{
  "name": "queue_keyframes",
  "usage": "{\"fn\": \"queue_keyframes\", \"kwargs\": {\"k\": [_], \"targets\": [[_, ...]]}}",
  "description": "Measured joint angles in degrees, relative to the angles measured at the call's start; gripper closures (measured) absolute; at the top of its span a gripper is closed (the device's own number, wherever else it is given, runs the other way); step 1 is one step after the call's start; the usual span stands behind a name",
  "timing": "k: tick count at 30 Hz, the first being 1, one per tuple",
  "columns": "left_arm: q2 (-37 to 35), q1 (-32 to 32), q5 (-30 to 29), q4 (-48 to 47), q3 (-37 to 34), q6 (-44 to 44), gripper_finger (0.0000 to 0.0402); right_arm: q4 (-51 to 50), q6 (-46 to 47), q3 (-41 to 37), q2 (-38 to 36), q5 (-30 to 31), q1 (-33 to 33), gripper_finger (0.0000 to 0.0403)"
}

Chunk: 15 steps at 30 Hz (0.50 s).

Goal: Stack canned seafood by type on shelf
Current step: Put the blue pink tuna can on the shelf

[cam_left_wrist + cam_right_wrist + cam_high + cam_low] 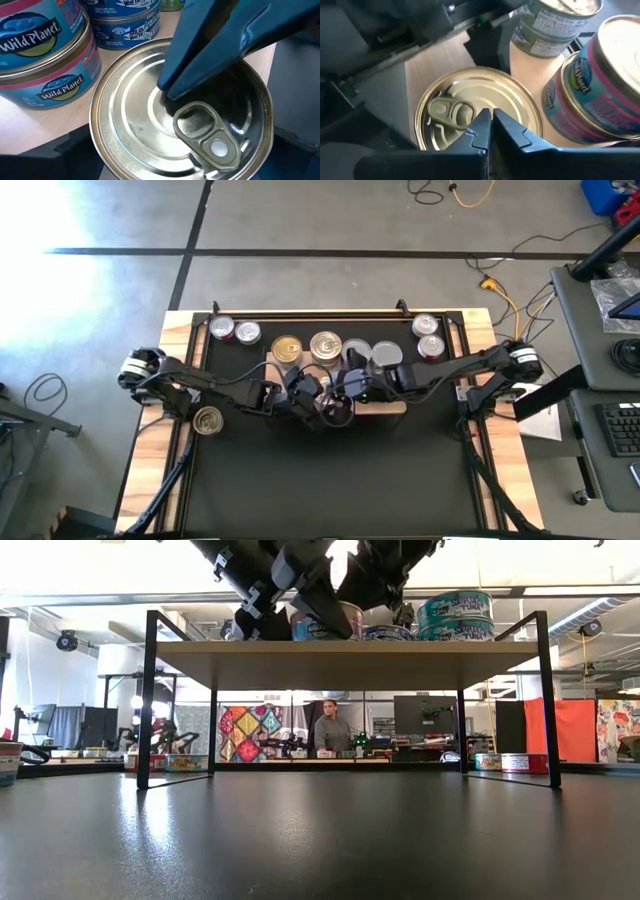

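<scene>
A tin with a gold pull-tab lid (180, 130) stands upright on the pale wood shelf (435, 65), at its near edge. My left gripper (310, 396) reaches in from the table's left, open wide, one finger on either side of this tin. My right gripper (491, 122) comes from the right, shut, its fingertips down on the tin's lid. Both arms hide the tin in the high view. Beside it stand two stacked blue-and-pink tins (45, 55) and, farther back, blue-labelled tins (127, 22). My left gripper has its fingers close along the tin's wall on both sides; whether they touch it I cannot tell. My right gripper rests its shut fingertips (170, 90) on the middle of the gold lid (470, 100), beside the pull tab. It slants down from the table's right. The tin stands flat on the shelf.
More tins stand in a row on the shelf's far part (325, 346). Loose tins lie on the black mat at the far left (234, 330), far right (428, 336) and near left (207, 420). A person (329, 732) sits in the room behind.
</scene>
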Motion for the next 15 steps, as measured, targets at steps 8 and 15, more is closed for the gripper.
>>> {"fn": "queue_keyframes", "kwargs": {"k": [8, 15], "targets": [[-0.34, 0.05, 2.83, -5.9, 2.79, 2.19, 0.0005, -2.57, 1.46, 0.22, 0.86, -1.36, 0.02, 0.039], [-0.3, 0.0, 2.38, -13.09, 7.48, 5.26, 0.0002, -3.43, 1.29, 0.19, 0.84, -0.9, -0.11, 0.039]]}}
